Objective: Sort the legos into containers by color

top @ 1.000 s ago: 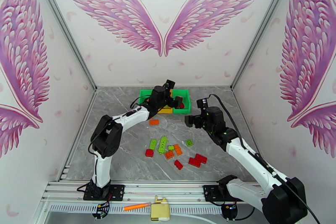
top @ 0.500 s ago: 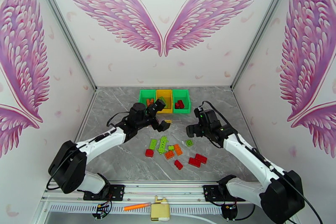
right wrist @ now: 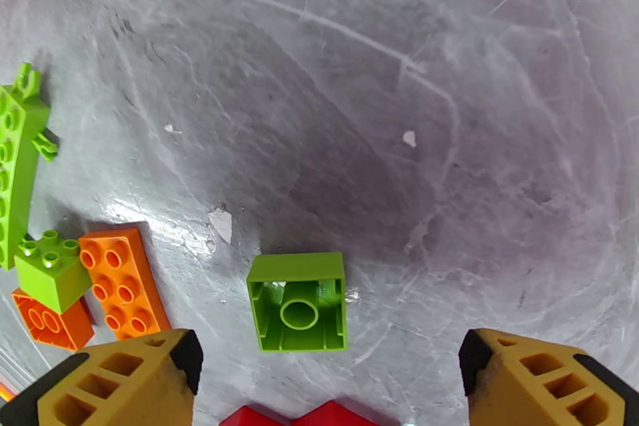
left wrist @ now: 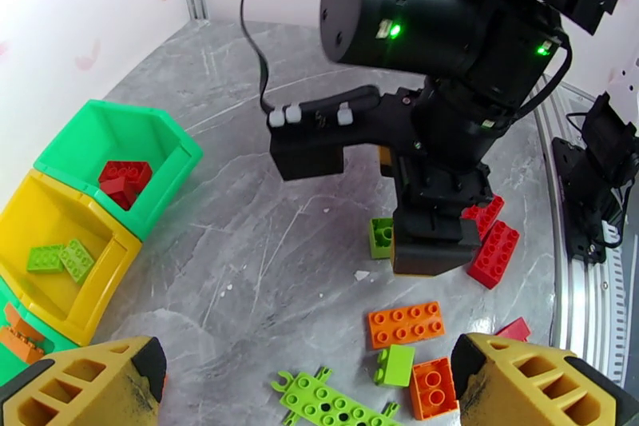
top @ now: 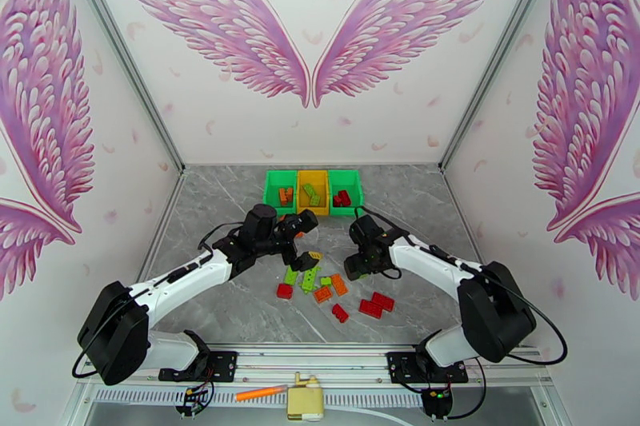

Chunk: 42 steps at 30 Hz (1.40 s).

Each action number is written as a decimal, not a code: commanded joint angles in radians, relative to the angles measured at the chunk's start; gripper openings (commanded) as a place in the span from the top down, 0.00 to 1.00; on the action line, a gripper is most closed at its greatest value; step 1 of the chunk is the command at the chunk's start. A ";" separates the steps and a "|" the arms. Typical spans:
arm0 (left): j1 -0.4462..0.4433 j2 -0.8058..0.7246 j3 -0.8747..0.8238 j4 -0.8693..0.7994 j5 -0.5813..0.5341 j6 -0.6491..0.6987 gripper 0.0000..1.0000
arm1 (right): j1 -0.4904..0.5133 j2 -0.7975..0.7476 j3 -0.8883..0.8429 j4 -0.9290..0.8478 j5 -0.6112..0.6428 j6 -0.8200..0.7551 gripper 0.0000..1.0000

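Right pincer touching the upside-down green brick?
Apart. The right wrist view shows the right pincer open, the green brick lying hollow side up between its fingers, with bare table on either side of it.

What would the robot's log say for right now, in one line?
left gripper: open, above loose legos | right gripper: open, over upturned green brick | bins: partly filled
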 commanded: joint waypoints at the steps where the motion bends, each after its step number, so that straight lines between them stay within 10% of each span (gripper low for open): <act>1: -0.004 -0.003 0.011 -0.028 0.033 0.030 0.01 | 0.006 0.044 0.038 -0.007 0.001 0.018 0.16; 20: -0.002 0.001 0.008 -0.028 0.035 0.039 0.01 | 0.006 0.121 0.041 0.042 -0.023 0.023 0.63; 42: 0.004 -0.206 -0.103 -0.024 -0.063 -0.074 0.01 | 0.006 0.042 0.234 0.309 -0.023 0.001 0.67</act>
